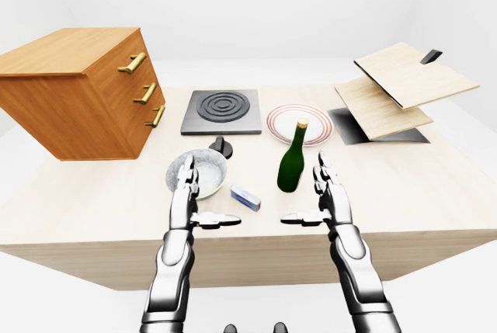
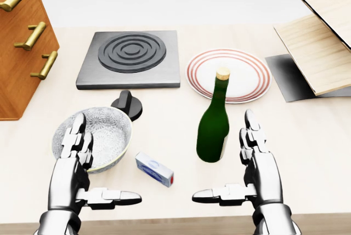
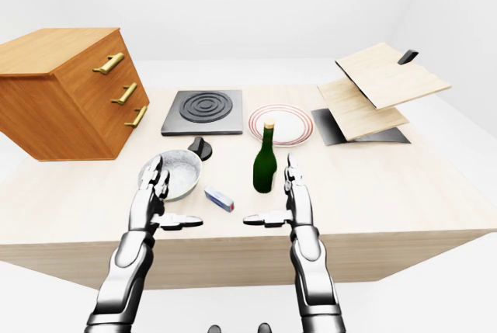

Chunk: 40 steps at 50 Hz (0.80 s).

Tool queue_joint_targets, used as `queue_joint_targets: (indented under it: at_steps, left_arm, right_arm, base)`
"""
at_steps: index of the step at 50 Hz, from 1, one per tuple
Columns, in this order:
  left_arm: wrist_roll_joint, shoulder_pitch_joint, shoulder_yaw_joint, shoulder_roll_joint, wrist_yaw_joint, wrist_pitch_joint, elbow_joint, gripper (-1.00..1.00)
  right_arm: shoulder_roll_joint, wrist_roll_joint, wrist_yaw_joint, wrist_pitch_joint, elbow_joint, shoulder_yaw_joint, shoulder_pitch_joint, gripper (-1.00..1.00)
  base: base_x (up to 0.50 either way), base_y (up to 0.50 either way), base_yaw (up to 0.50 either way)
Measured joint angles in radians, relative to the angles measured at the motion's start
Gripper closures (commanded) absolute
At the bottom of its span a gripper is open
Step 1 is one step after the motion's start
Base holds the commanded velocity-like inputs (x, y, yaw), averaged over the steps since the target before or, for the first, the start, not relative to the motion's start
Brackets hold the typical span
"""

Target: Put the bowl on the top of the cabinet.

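Note:
A grey patterned bowl [image 2: 107, 131] rests on the table at lower left of the head view. My left hand [image 2: 90, 172] is open with its fingers over the bowl's near rim and its thumb pointing right; whether it touches the rim I cannot tell. My right hand [image 2: 236, 169] is open too, just right of a green bottle [image 2: 213, 128], holding nothing. The wooden cabinet [image 1: 74, 88] with three brass handles stands at the upper left of the left-eye view, and its flat top [image 1: 66, 47] is bare.
A black hob [image 2: 130, 58] and a red-rimmed plate [image 2: 241, 65] lie above the bowl in the head view. A black knob [image 2: 127, 103] sits by the bowl's upper right rim. A small blue-and-white box [image 2: 154, 169] lies between my hands. Wooden boards [image 1: 400, 84] are stacked upper right.

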Motion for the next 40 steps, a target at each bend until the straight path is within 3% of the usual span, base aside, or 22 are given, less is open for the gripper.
queue_joint_targets:
  at_steps: [7,12,16,19,22,40]
  left_arm:
    - [-0.004,0.001,0.009,0.005,-0.016,-0.004,0.007,-1.0]
    - [-0.006,0.002,0.011,0.007,-0.023,-0.005,0.009,-1.0]
    - [-0.006,0.007,0.012,0.007,-0.025,-0.011,-0.007,-1.0]
    - [-0.01,0.017,0.018,0.005,-0.021,-0.044,-0.047,-1.0]
    - [-0.01,0.032,0.025,0.004,-0.01,-0.082,-0.111,-1.0]
    - [0.026,0.118,0.059,-0.015,0.048,-0.082,-0.44,-1.0]
  right_arm:
    - [-0.005,0.008,0.02,0.01,-0.011,-0.008,0.004,-1.0]
    - [-0.007,0.009,0.03,-0.008,0.003,-0.011,0.005,-1.0]
    - [-0.008,-0.003,0.031,-0.047,-0.006,-0.009,0.015,-1.0]
    - [-0.007,-0.024,0.024,-0.072,-0.058,-0.006,0.033,-1.0]
    - [-0.007,-0.052,0.011,-0.072,-0.124,-0.004,0.053,-1.0]
    - [-0.002,-0.215,-0.048,-0.072,-0.432,-0.001,0.145,-1.0]
  base:
    - [0.0,0.0,0.0]
    - [0.0,0.0,0.0]
    - [0.0,0.0,0.0]
    - [0.0,0.0,0.0]
    - [0.0,0.0,0.0]
    - [0.0,0.04,0.0]
